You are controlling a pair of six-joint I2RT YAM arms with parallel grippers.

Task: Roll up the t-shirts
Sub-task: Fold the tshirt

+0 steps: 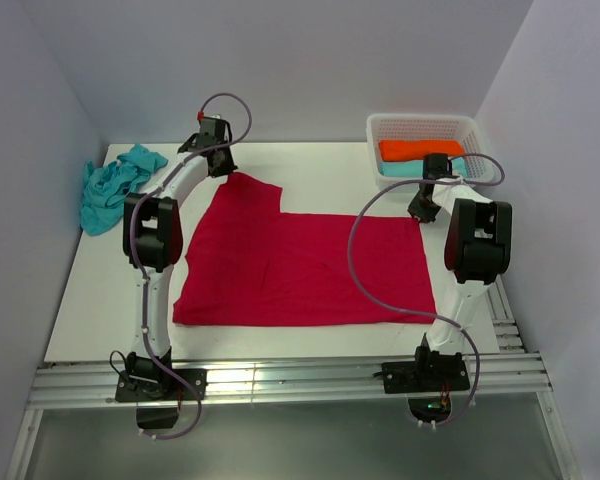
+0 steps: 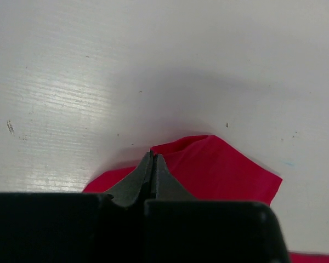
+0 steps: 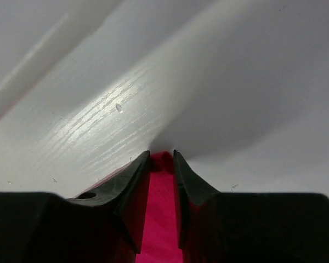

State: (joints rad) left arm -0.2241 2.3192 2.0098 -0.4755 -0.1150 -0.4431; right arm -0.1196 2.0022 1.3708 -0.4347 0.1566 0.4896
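Observation:
The crimson red t-shirt (image 1: 300, 265) lies spread flat across the middle of the table. My left gripper (image 1: 223, 168) is at its far left corner; in the left wrist view the jaws (image 2: 153, 154) are shut on a raised peak of the red cloth (image 2: 225, 175). At the shirt's far right corner my right gripper (image 1: 420, 212) straddles the hem. The right wrist view shows its jaws (image 3: 162, 153) apart with a strip of the red cloth (image 3: 162, 219) lying between them. The turquoise t-shirt (image 1: 115, 185) is crumpled at the far left of the table.
A white lattice basket (image 1: 380, 125) stands at the back right, close behind my right gripper. It holds an orange-red roll (image 1: 420, 149) and a turquoise roll (image 1: 405, 168). Grey walls close in the table on three sides.

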